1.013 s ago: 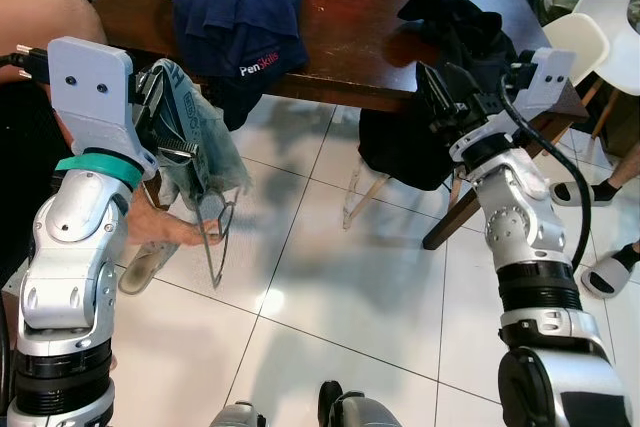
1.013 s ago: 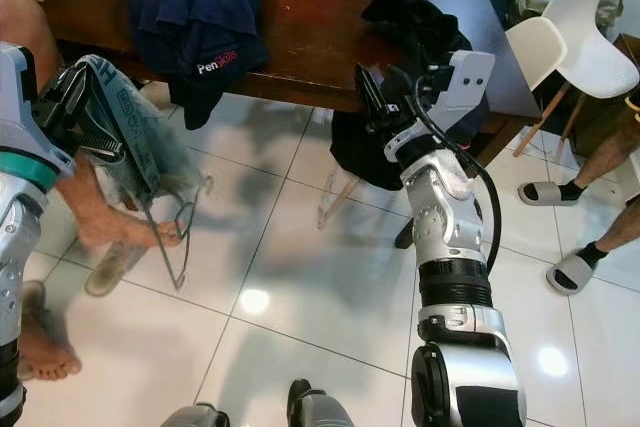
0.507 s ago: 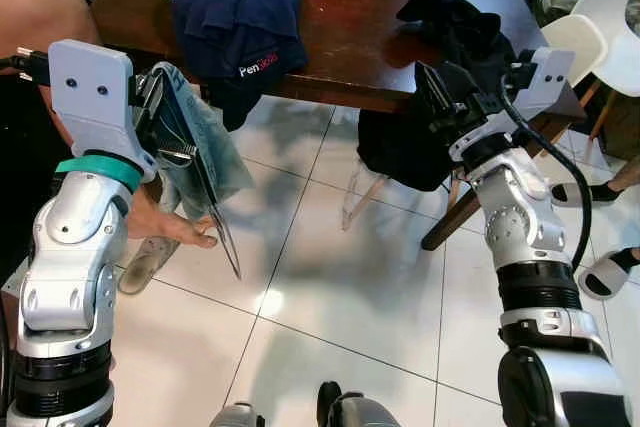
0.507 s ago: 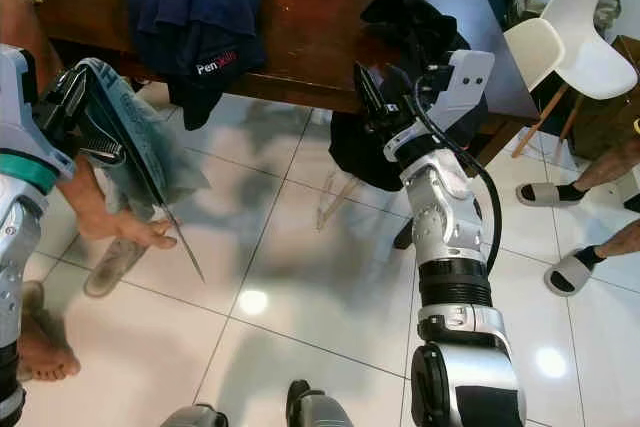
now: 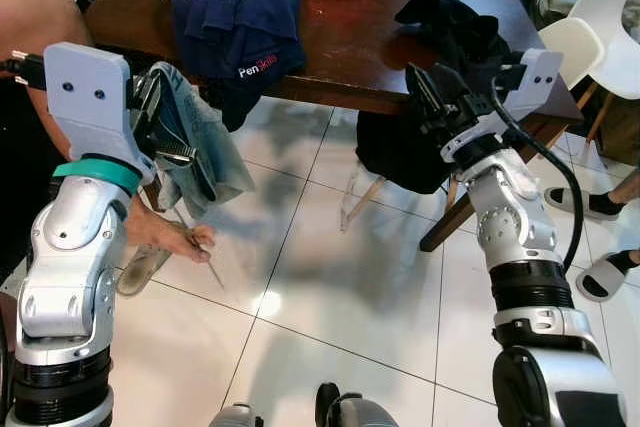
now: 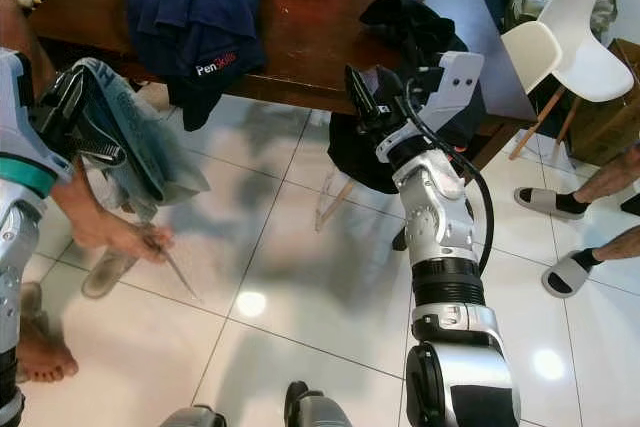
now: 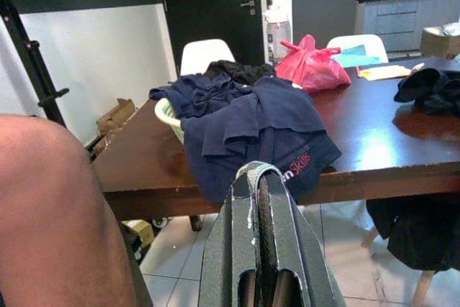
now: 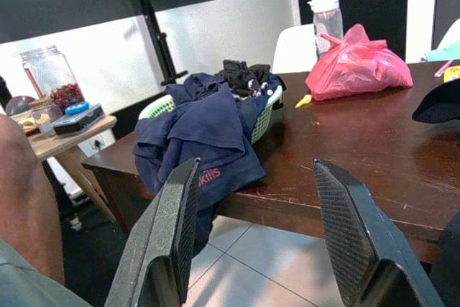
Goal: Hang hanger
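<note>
Left eye view: left gripper (image 5: 170, 142) clamped on grey-green garment (image 5: 205, 147), hanger (image 5: 205, 262) hangs toward 5 o'clock, long axis near-vertical, person's foot behind it; right gripper (image 5: 432, 97) jaws apart, well away.

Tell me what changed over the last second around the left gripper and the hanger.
The thin metal wire hanger under the grey-blue cloth garment has turned from face-on to edge-on, and a person's foot is behind it. The left gripper stays shut on the garment's top. The right gripper stays open and raised near the dark brown wooden table, holding nothing.
</note>
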Motion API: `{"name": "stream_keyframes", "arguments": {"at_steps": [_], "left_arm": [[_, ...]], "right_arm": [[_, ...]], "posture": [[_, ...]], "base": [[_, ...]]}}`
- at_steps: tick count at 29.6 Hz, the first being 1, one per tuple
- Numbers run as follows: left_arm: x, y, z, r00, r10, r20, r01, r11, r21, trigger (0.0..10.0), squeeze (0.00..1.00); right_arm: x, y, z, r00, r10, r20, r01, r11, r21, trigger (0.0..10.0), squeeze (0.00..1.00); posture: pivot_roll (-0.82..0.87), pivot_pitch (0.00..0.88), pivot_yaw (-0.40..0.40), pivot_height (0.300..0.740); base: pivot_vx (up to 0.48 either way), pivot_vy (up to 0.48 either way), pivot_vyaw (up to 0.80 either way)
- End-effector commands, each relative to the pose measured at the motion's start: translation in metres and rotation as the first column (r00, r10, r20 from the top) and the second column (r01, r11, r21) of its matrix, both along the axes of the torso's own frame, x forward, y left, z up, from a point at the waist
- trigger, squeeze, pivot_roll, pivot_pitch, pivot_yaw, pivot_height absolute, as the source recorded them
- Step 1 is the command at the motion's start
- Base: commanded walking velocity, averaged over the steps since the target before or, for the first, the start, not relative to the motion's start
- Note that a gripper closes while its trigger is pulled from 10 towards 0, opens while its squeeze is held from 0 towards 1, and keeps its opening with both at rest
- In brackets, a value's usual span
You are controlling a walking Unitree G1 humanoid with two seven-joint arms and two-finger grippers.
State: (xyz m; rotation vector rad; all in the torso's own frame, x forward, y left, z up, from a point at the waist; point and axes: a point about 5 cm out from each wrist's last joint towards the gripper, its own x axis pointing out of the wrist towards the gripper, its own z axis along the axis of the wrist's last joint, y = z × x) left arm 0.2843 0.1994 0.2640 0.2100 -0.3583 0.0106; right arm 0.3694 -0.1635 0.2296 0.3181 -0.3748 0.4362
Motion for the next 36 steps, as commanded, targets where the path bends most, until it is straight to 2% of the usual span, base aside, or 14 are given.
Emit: {"name": "stream_keyframes", "arguments": {"at_steps": [1, 21, 23, 24, 27, 29, 36], "left_arm": [[-0.001, -0.003, 0.000, 1.000, -0.008, -0.003, 0.008, 1.000, 0.006, 10.0, 0.00], [0.005, -0.003, 0.001, 1.000, -0.014, -0.017, 0.014, 1.000, 0.026, 10.0, 0.00], [0.009, -0.003, 0.001, 1.000, -0.010, -0.018, 0.010, 1.000, 0.024, 10.0, 0.00], [0.014, -0.007, 0.001, 1.000, -0.012, -0.016, 0.012, 1.000, 0.020, 10.0, 0.00], [0.017, -0.008, 0.001, 1.000, -0.014, -0.014, 0.014, 1.000, 0.021, 10.0, 0.00], [0.019, -0.004, 0.004, 1.000, 0.006, -0.003, -0.006, 1.000, 0.018, 10.0, 0.00], [0.018, 0.009, 0.011, 0.998, 0.060, 0.023, -0.059, 0.998, -0.014, 10.0, 0.00]], "right_arm": [[0.000, -0.003, -0.001, 1.000, -0.010, 0.000, 0.010, 1.000, -0.005, 10.0, 0.00], [0.000, 0.000, -0.012, 0.999, -0.033, -0.024, 0.032, 0.999, -0.013, 10.0, 0.00], [0.001, 0.002, -0.015, 0.999, -0.038, -0.029, 0.037, 0.998, -0.047, 10.0, 0.00], [-0.001, 0.005, -0.023, 0.998, -0.055, -0.025, 0.050, 0.987, -0.155, 10.0, 0.00], [-0.002, 0.004, -0.029, 0.998, -0.059, -0.036, 0.052, 0.985, -0.167, 10.0, 0.00], [-0.001, 0.004, -0.031, 0.997, -0.065, -0.053, 0.057, 0.989, -0.138, 10.0, 0.00], [0.005, 0.011, -0.024, 0.999, -0.035, -0.038, 0.030, 0.991, -0.129, 10.0, 0.00]], "posture": [[0.22, 0.041, -0.080, 0.740], [0.24, 0.035, -0.057, 0.740], [0.23, 0.014, -0.049, 0.740], [0.23, 0.007, -0.047, 0.740], [0.24, 0.000, -0.049, 0.740], [0.25, 0.000, -0.055, 0.740], [0.27, 0.000, -0.081, 0.740]], "base": [[0.000, 0.000, 0.00], [0.000, 0.000, 0.00], [0.000, 0.000, 0.00], [0.000, 0.000, 0.00], [0.000, 0.000, 0.00], [0.000, 0.000, 0.00], [0.000, 0.000, 0.00]]}}
